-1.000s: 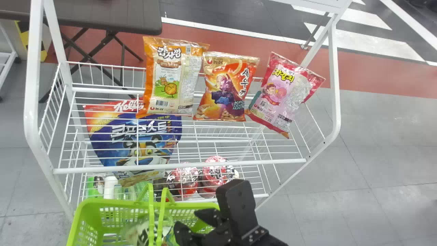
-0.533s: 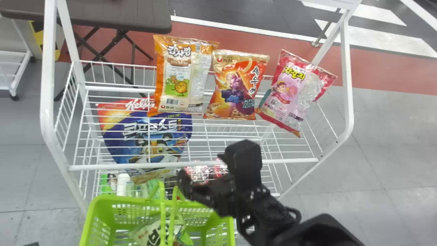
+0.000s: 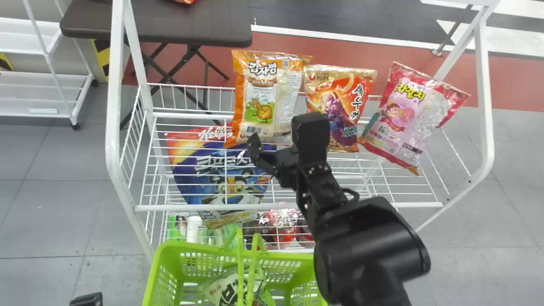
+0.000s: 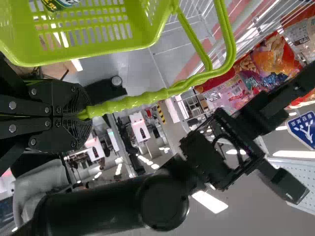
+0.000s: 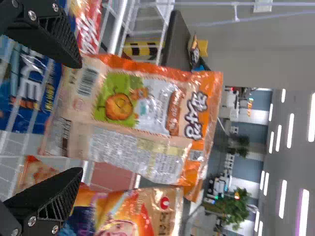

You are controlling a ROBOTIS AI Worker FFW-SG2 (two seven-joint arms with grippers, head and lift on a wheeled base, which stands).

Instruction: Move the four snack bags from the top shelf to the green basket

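The right gripper [image 3: 277, 148], spread wide and empty, hangs before the orange-and-cream bag [image 3: 263, 91] at the top shelf's [image 3: 170, 208] back edge. Beside that stands the orange-red bag [image 3: 338, 89], then the pink bag [image 3: 410, 112], nearest the right back corner. The left gripper [image 4: 81, 115] clenches the handle [image 3: 240, 265] of the green basket [image 3: 191, 246], which contains a green-and-white bag [image 3: 225, 289].

Beyond the blue cereal bag [image 3: 197, 180] stands a dark folding table [image 3: 153, 25] bearing an orange packet [image 3: 185, 1]; a white rack [image 3: 34, 90] stands well left of the bag. Nearer than the bag are a white bottle [image 3: 194, 228] and, rightward, red packages [image 3: 284, 223].
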